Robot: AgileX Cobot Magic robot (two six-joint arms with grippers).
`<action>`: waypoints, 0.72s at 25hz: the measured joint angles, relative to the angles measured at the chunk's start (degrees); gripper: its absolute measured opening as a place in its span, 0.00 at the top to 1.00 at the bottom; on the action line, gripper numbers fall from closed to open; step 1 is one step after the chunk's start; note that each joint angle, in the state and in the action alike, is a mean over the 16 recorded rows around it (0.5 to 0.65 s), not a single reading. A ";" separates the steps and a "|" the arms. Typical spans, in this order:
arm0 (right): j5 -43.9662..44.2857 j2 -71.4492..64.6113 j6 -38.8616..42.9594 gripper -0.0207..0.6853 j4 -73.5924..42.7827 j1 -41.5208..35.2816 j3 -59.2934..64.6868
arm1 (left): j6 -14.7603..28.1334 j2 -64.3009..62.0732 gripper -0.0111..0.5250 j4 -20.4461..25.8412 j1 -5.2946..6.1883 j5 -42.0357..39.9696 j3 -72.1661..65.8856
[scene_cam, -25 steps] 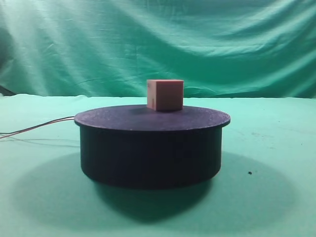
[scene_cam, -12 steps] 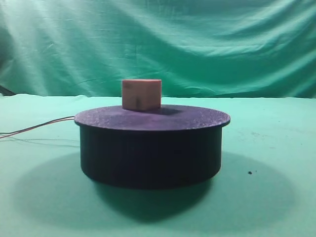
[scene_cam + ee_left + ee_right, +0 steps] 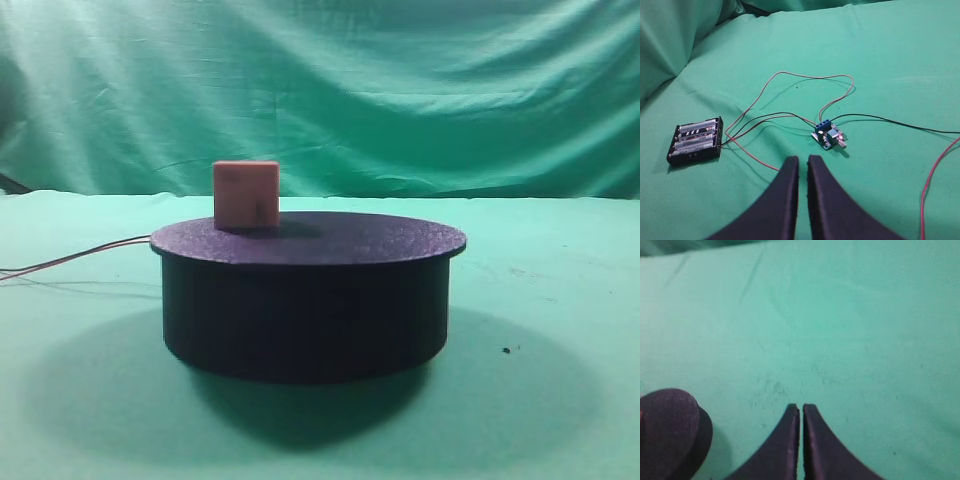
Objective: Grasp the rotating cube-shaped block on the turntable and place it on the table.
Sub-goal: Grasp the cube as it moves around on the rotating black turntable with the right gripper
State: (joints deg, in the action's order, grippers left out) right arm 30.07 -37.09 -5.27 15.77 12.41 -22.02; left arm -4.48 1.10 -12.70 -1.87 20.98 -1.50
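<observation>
A draped green backdrop [image 3: 400, 90] is hung behind the scene, heavily creased and folded. Brighter patches are seen on the cloth at upper left, while the lower left corner is darkened. No walls, floor or windows are shown.

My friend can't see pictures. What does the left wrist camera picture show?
The left arm's black tool pokes in from the bottom, its two tips nearly touching and holding nothing. Beyond it on the green table sit a black battery box and a small blue circuit board, joined by looping red and black wires.
</observation>
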 joint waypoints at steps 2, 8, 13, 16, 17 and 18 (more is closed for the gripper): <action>0.87 -4.41 -1.57 0.97 0.75 1.67 -1.03 | 0.00 0.00 0.98 0.00 0.00 0.00 0.00; 2.30 -15.68 -4.78 0.97 2.33 10.41 -4.83 | 0.00 0.00 0.98 0.00 0.00 0.00 0.00; 3.05 -24.26 -4.30 0.95 2.31 20.04 -10.33 | 0.00 0.00 0.98 0.00 0.00 0.00 0.00; 3.36 -28.96 -2.88 0.89 1.64 25.14 -14.03 | 0.00 0.00 0.98 0.00 0.00 0.00 0.00; 3.52 -30.40 -2.35 0.86 1.40 26.48 -15.22 | 0.00 0.00 0.98 0.00 0.00 0.00 0.00; 3.68 -31.75 -1.82 0.82 1.16 27.60 -16.38 | 0.00 0.00 0.98 0.00 0.00 0.00 0.00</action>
State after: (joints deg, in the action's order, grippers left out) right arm 33.76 -68.84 -7.09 16.94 40.00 -38.40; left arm -4.48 1.10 -12.70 -1.87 20.98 -1.50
